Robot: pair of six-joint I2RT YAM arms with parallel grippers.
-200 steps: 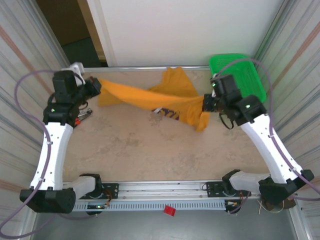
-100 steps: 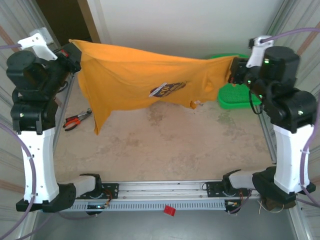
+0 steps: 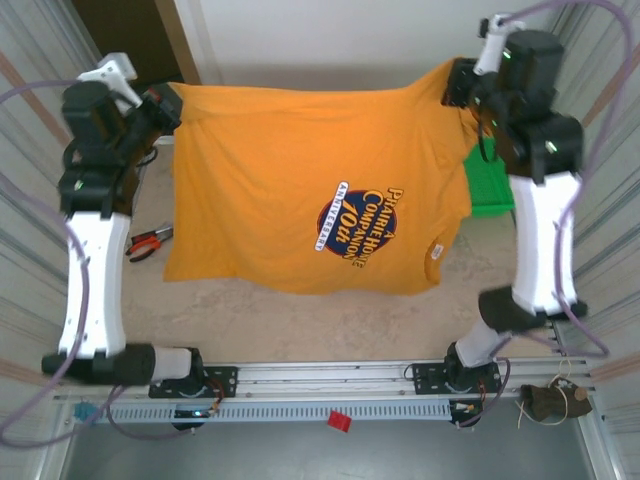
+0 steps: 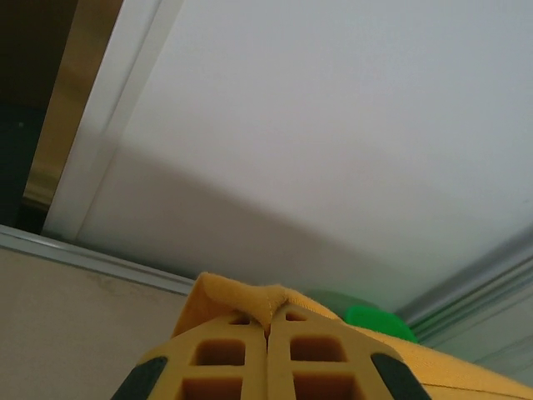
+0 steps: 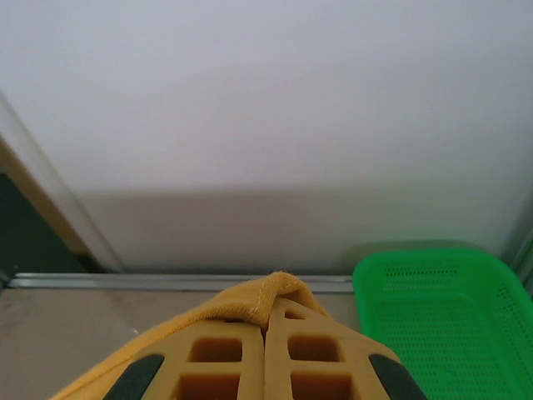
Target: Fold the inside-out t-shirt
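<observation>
Above the desk (image 3: 300, 315), the t-shirt (image 3: 290, 190), bunched low a second before, hung spread wide and higher, its lower hem free over bare desk. My left hand (image 3: 167, 106) and right hand (image 3: 456, 84), both raised since then, were clamped on its two upper corners.

the dark chest print (image 3: 358, 222) on the t-shirt (image 3: 270, 160) read, sideways, "a prairie home companion", "10th", "anniversary"; the white label (image 3: 437, 250) was too small to read.
</observation>
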